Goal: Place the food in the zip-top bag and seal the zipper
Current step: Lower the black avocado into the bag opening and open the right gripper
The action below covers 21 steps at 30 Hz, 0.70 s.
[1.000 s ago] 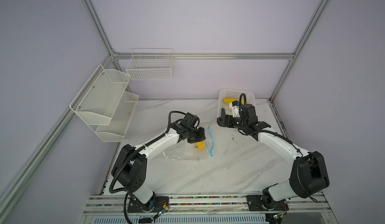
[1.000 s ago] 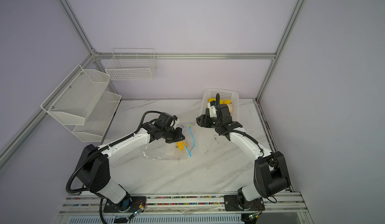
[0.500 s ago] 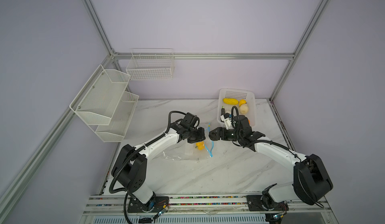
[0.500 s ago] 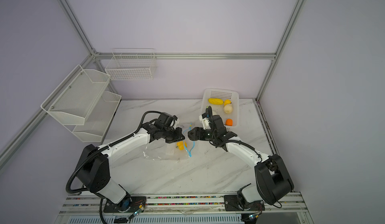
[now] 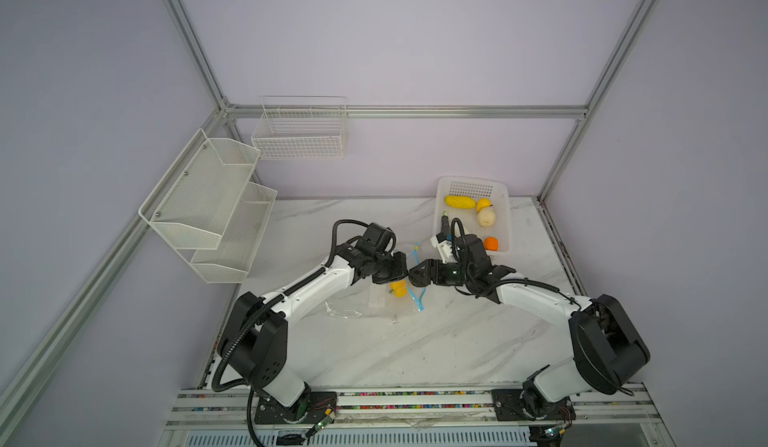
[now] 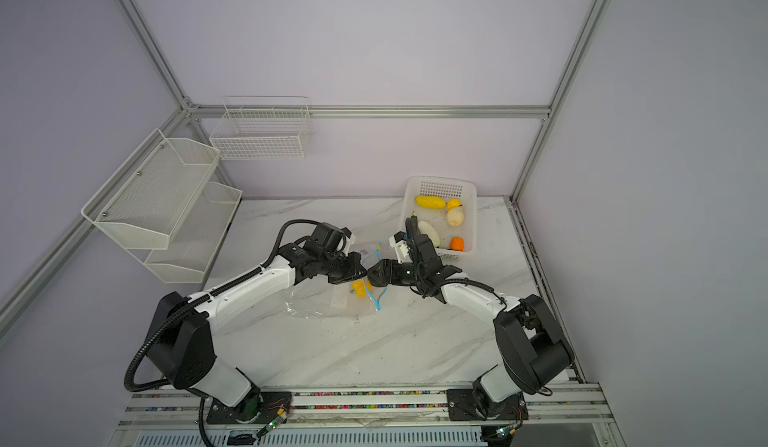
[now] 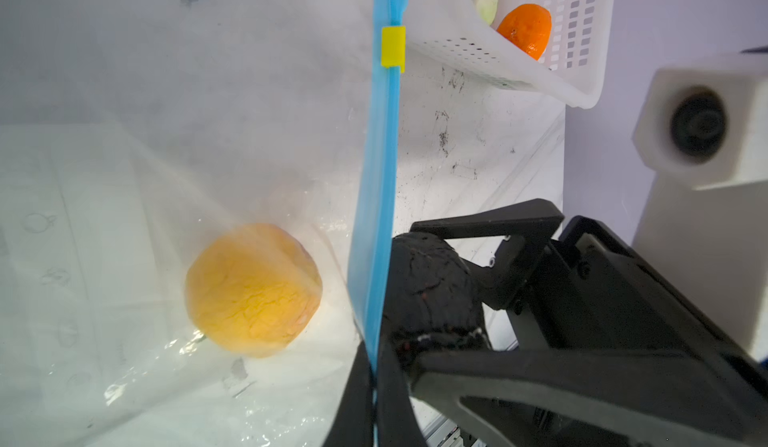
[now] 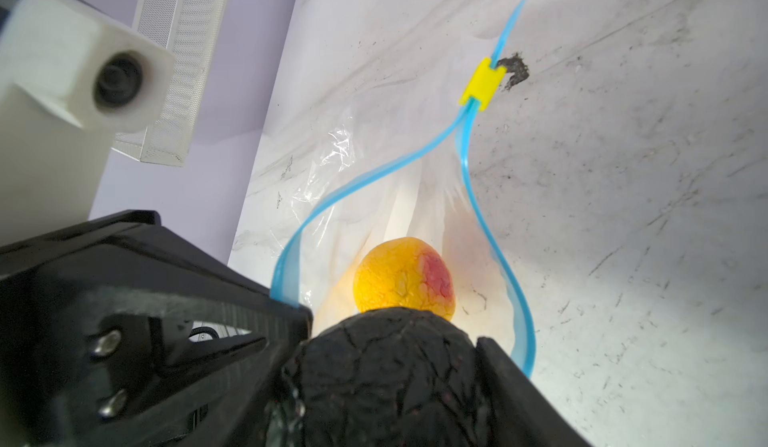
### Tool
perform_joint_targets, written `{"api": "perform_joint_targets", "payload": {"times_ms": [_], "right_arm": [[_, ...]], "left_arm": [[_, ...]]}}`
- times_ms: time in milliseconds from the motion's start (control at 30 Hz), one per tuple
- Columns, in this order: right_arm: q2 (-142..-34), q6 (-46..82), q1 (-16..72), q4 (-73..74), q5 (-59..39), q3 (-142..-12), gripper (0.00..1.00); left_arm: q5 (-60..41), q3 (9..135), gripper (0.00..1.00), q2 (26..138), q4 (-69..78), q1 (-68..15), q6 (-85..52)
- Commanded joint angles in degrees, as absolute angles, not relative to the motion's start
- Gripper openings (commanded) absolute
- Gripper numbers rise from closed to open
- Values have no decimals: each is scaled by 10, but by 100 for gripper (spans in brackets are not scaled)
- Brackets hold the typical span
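The zip-top bag (image 5: 374, 303) lies crinkled at mid-table with a yellow food piece (image 7: 253, 289) inside, near its mouth. My left gripper (image 7: 374, 382) is shut on the light-blue zipper (image 7: 380, 174) and lifts one lip, so the mouth gapes. The yellow slider (image 8: 482, 85) sits at the far end of the zipper. My right gripper (image 8: 392, 332) is shut on a dark, wrinkled food piece (image 8: 386, 366) right at the open mouth, tip to tip with the left gripper (image 5: 402, 272). In both top views the two grippers meet above the bag.
The white perforated basket (image 5: 473, 185) at the back right holds a long yellow piece (image 5: 459, 202), a cream piece (image 5: 486, 217) and an orange piece (image 5: 491, 243). Wire shelves (image 5: 208, 199) hang on the left wall and a wire basket (image 5: 301, 133) on the back wall.
My right arm has swung from over the basket leftward to the bag's mouth, carrying the dark piece. The left gripper has stayed on the zipper.
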<state>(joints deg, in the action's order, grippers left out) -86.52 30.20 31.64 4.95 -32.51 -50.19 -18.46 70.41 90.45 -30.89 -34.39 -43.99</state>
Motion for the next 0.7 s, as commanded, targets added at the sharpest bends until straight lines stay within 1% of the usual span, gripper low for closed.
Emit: {"api": "perform_joint_targets", "payload": {"times_ms": [0,367,467,667], "right_arm": [[-867,303,321,69,-329,-498,65],[-888,298,323,65,-336,-506,66],[-891,295,324,62,-337,-510,68],[-886,288,327,56,-335,-514,76]], "left_arm": [[-192,750,0,876,-291,-343,-444],[-190,747,0,860,-291,-343,-446],[-189,745,0,858,-290,-343,-446],[-189,744,0,858,-291,-343,-446]]}}
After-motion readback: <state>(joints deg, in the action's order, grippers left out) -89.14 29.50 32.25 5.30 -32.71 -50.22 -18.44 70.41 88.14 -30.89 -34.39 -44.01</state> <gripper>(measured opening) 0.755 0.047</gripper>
